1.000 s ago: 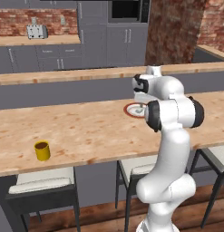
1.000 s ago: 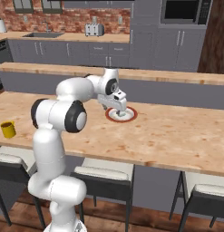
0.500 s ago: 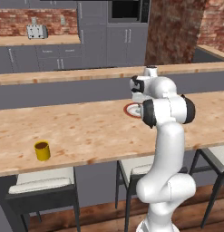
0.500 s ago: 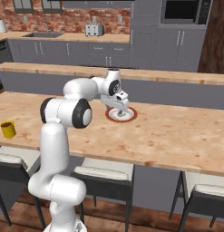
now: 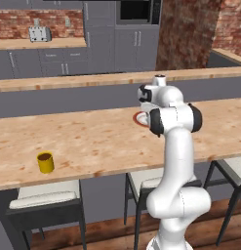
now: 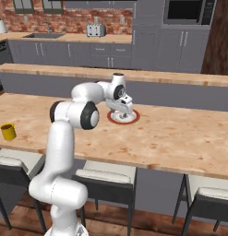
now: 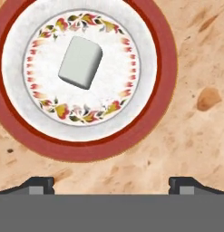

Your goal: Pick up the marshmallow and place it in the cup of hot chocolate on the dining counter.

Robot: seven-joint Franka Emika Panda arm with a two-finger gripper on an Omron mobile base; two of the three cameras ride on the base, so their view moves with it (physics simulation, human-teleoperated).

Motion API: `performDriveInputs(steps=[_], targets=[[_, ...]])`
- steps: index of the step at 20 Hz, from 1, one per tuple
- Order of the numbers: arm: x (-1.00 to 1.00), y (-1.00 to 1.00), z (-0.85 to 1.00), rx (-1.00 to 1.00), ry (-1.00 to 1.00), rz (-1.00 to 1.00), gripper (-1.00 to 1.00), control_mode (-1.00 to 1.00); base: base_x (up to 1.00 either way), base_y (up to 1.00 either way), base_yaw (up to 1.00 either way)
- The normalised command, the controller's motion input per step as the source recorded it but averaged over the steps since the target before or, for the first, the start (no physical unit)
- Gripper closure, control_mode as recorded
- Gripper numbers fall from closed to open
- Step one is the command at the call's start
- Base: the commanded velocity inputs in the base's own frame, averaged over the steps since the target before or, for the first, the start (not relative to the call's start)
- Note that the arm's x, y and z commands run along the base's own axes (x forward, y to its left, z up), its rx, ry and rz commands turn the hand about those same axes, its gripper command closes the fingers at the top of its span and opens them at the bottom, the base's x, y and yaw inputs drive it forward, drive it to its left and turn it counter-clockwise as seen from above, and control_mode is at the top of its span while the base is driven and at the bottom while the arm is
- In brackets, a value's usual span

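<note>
Well, marshmallow (image 7: 80, 62) sits mid-plate (image 7: 149, 118), claw (image 7: 111, 183) wide above.

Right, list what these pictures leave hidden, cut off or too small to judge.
- Marshmallow: clear in the hand view; in the left base view the arm covers it; in the right base view it shows small below the hand.
- Plate: in the right base view the hand hides only its back part; in the left base view the arm leaves a red sliver; the hand view's top and left edges cut its rim.
- Cup of hot chocolate: too small to judge how full it is.
- Pincer: fingertips barely show; its height above the counter is unclear.
</note>
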Motion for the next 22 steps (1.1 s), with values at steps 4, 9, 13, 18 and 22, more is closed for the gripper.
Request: performDriveInputs(steps=[4,9,13,18,22], targets=[[0.34,0.00,-0.26,0.00,0.00,0.00,-1.00,-1.00,0.00,0.00,0.00],[0.31,0.00,-0.28,0.00,0.00,0.00,-1.00,-1.00,0.00,0.00,0.00],[0.23,0.00,-0.21,0.00,-0.01,-0.02,-1.00,-1.00,0.00,0.00,0.00],[0.22,-0.01,-0.15,0.00,0.00,-0.02,-1.00,-1.00,0.00,0.00,0.00],[0.25,-0.03,-0.17,0.00,0.00,-0.01,-1.00,-1.00,0.00,0.00,0.00]])
